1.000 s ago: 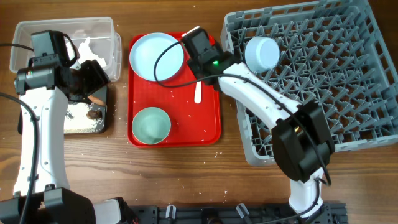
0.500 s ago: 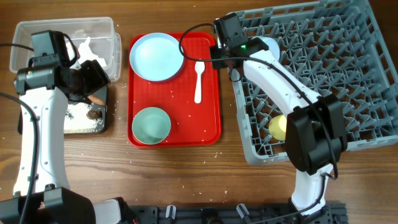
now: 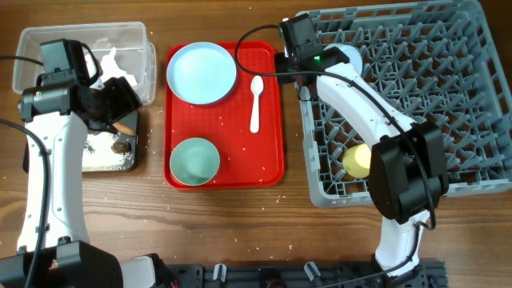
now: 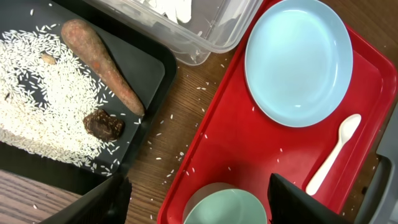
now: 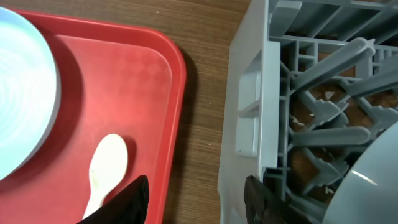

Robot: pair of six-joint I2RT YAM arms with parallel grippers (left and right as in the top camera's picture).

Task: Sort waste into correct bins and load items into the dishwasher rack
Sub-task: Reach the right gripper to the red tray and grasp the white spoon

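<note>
Left pincer (image 4: 199,191): wide, empty. Same spot as a second ago, above the gap between black tray (image 4: 155,68) and red tray (image 3: 268,160).
Bins: tub (image 3: 32,40) holds paper (image 3: 112,64). Black tray holds carrot (image 4: 99,65), rice (image 4: 43,106) and chunk (image 4: 104,124). Stray grains lie on the desk (image 3: 240,224) and red tray.
Red tray: plate (image 3: 202,74), green bowl (image 3: 195,160) and spoon (image 3: 255,100) have not shifted, none loaded yet.
Right pincer (image 5: 196,196): was over the plate's right edge a second ago, now at the rack's left wall. Fingers spread, nothing held. One finger is above the red tray near the spoon, the other against the rack wall.
Rack (image 3: 448,96): small bowl (image 3: 346,58) at rear left, partly under the arm. Cup (image 3: 358,160) at front left, visible now the arm has swung off it. The rack's outline sits slightly differently, possibly nudged.
Meaning: waste looks mostly sorted. Three items remain, and the spoon is nearest the right pincer, so probably next.
</note>
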